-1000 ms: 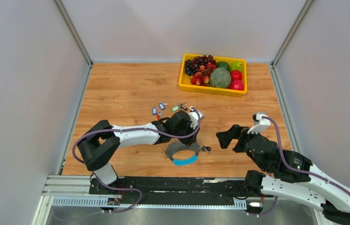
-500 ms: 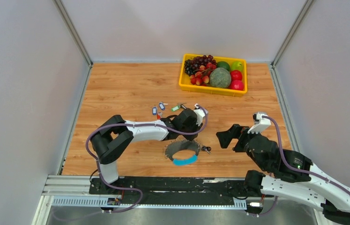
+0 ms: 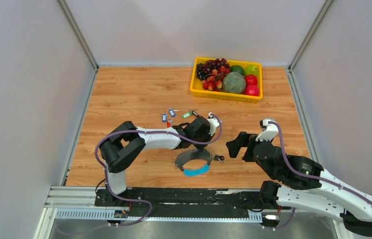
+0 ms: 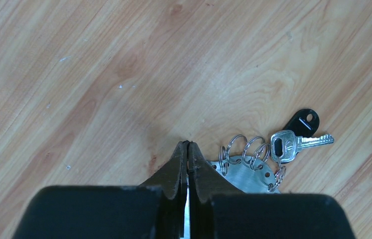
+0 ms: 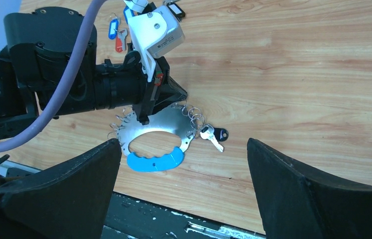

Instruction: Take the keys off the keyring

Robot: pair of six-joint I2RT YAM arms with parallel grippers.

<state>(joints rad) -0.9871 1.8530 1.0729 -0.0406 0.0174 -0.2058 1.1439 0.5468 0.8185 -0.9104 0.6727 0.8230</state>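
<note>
The keyring [image 3: 182,155] lies flat on the table near the front edge, grey metal with a blue section [image 3: 196,171]. One silver key with a black head [image 3: 218,159] hangs from a small ring on its right side, also seen in the left wrist view [image 4: 293,144] and the right wrist view [image 5: 212,137]. My left gripper [image 3: 193,146] is shut, its tips [image 4: 187,144] pointing down at the ring's far edge [image 4: 246,174], pinching its thin metal rim. My right gripper [image 3: 237,144] is wide open and empty, to the right of the key. Loose keys [image 3: 171,115] with blue, red and green heads lie behind the left gripper.
A yellow tray [image 3: 192,88] of fruit stands at the back right. Several empty split rings [image 4: 243,149] sit along the keyring's rim. The black base rail [image 3: 174,196] runs along the near table edge. Grey walls enclose the table on the left, back and right.
My left arm's elbow has swung right while its gripper stays at the ring's far edge. My right gripper has barely moved.
</note>
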